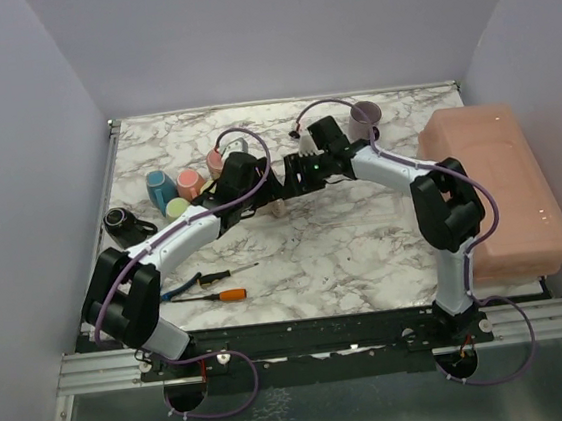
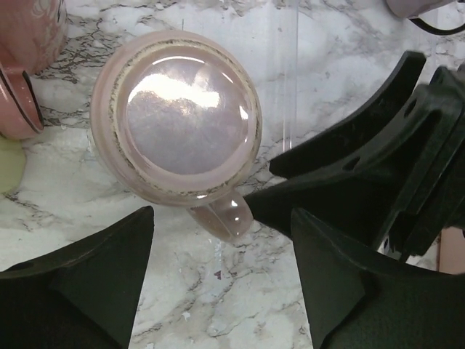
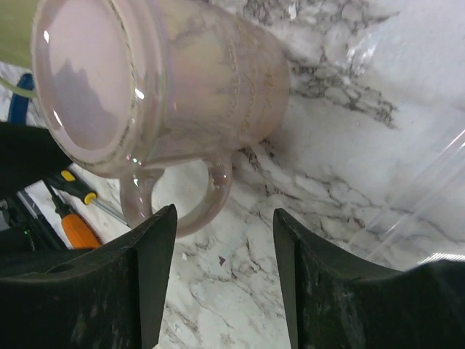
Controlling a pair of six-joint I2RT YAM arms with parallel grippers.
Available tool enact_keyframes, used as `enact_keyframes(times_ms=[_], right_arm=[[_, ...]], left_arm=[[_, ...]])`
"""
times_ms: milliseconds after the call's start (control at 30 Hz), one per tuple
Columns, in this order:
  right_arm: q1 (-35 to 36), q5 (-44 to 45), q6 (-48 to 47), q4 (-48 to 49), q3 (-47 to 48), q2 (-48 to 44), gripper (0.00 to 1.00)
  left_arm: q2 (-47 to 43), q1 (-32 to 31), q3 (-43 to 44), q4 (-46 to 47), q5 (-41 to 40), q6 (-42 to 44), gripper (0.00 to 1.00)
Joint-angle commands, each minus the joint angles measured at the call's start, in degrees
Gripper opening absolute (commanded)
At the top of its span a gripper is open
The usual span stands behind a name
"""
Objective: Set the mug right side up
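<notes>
The pale pink mug (image 2: 182, 123) stands upside down on the marble table, glossy base up, with its handle (image 2: 227, 218) pointing toward my left gripper. In the top view the mug (image 1: 279, 209) is mostly hidden under both wrists. My left gripper (image 2: 221, 214) is open above it, fingers on either side of the handle, not touching. My right gripper (image 3: 225, 214) is open and empty beside the mug (image 3: 167, 80), its left finger (image 3: 145, 262) close to the handle (image 3: 200, 196). The right gripper's black fingers (image 2: 363, 167) reach the mug's right side in the left wrist view.
Blue (image 1: 161, 188), pink (image 1: 190, 183) and green (image 1: 176, 207) cups and a salmon mug (image 1: 217, 160) stand left of the grippers. A black mug (image 1: 121, 222) is far left, a purple mug (image 1: 364, 114) at the back. A pink bin (image 1: 500, 187) is right. Two screwdrivers (image 1: 232, 294) lie near the front.
</notes>
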Motion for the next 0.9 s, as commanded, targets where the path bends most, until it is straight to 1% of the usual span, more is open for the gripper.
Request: enact_keyframes(times_ms=[0, 33, 167, 300, 400, 567, 633, 767, 867], right_arm=[[0.9, -1.2, 0.4, 1.7, -4.3, -4.1, 0.60], [0.9, 1.5, 0.9, 1.1, -4.6, -4.8, 0.60], [0.8, 18.2, 4.5, -2.8, -4.5, -6.7, 0.60], [0.7, 28.6, 5.9, -4.3, -4.3, -8.4, 0.60], [0.6, 31.2, 6.1, -4.6, -4.2, -9.2, 0.60], [0.6, 31.8, 5.9, -4.7, -5.3, -10.1, 0.60], [0.6, 31.7, 6.0, -4.8, -5.8, -10.4, 0.60], [0.6, 31.5, 6.0, -4.7, -6.8, -10.9, 0.60], [0.6, 31.5, 6.0, -4.4, -6.7, -11.0, 0.60]], left_arm=[[1.2, 0.0, 0.1, 0.2, -3.6, 2.7, 0.77], [1.4, 0.0, 0.3, 0.0, -3.9, 2.8, 0.78], [3.2, 0.0, 1.0, -0.3, -2.5, 2.4, 0.81], [7.8, -0.1, 3.7, -2.9, 0.8, 2.2, 0.82], [10.5, -0.1, 5.4, -5.5, 0.0, 1.2, 0.82], [10.7, -0.1, 5.9, -8.6, -3.7, 0.0, 0.76], [10.0, -0.1, 5.3, -9.3, -3.8, 0.0, 0.69], [7.6, -0.1, 3.8, -10.8, -3.6, 1.3, 0.51], [6.3, -0.1, 4.4, -13.4, -4.1, 2.5, 0.45]])
